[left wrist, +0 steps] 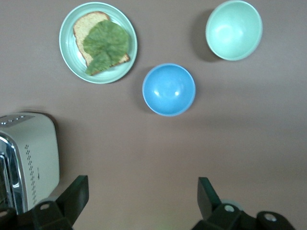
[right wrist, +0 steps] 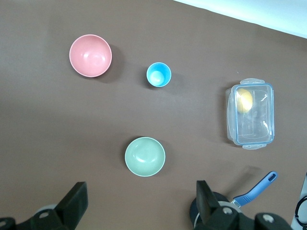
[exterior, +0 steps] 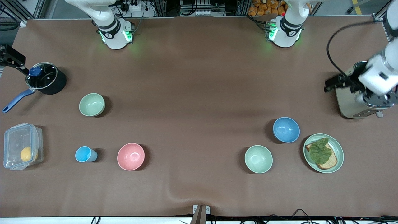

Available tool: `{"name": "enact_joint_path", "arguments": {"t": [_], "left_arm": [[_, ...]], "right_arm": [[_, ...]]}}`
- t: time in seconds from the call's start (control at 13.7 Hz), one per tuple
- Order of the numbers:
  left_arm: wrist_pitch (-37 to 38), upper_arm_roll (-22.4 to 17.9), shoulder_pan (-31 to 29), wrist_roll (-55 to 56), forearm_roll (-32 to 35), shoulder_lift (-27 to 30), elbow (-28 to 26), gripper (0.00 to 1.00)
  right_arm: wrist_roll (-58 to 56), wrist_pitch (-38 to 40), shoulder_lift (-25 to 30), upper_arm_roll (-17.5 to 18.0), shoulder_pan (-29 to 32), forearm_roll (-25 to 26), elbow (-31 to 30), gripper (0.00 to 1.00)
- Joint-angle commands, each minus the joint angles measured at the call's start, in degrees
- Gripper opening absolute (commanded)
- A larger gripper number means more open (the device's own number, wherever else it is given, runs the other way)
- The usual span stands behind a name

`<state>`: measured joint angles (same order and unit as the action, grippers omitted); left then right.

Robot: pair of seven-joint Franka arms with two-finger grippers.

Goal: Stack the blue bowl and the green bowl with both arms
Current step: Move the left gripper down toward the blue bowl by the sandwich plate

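The blue bowl (exterior: 286, 129) sits upright and empty on the bench (exterior: 192, 93) toward the left arm's end, just beside a plate (exterior: 339, 154) carrying bread topped with a leaf, and the green bowl (exterior: 258, 159) stands near it, a little closer to the front camera. The left gripper (left wrist: 141, 201) hangs above the toaster (exterior: 349, 104) with its fingers spread wide and nothing between them. The right gripper (right wrist: 139, 201) (equally wide open and empty) hangs over the pot (exterior: 46, 78), at the right arm's end of the bench, where a second green bowl (exterior: 91, 104) also stands.
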<state>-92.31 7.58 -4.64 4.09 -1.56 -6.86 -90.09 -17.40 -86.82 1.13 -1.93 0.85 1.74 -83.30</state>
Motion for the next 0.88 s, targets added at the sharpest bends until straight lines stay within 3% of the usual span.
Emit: {"name": "enact_joint_path", "arguments": {"t": [0.0,0.22,0.51,0.8], "left_arm": [[-3.30,0.24,-1.25,-0.66,-0.64,-6.04,0.28,1.00],[-11.37,0.59,-0.37,-0.66,-0.64,-9.21,-5.25,1.00],[-27.45,0.77,-0.28,-0.66,-0.64,-11.76,-14.57,1.00],[-30.99,0.77,-0.28,-0.75,-0.64,-15.27,-15.46,1.00]], "right_arm": [[-0.09,-0.20,0.63,0.53,0.82,-0.68,-2.04,1.00],[-0.09,-0.20,0.72,0.53,0.73,-0.77,-4.49,1.00],[-0.26,-0.46,-1.82,0.44,1.34,-0.51,-4.68,1.00],[-0.44,-0.63,-8.48,0.44,2.31,0.11,-4.33,1.00]]}}
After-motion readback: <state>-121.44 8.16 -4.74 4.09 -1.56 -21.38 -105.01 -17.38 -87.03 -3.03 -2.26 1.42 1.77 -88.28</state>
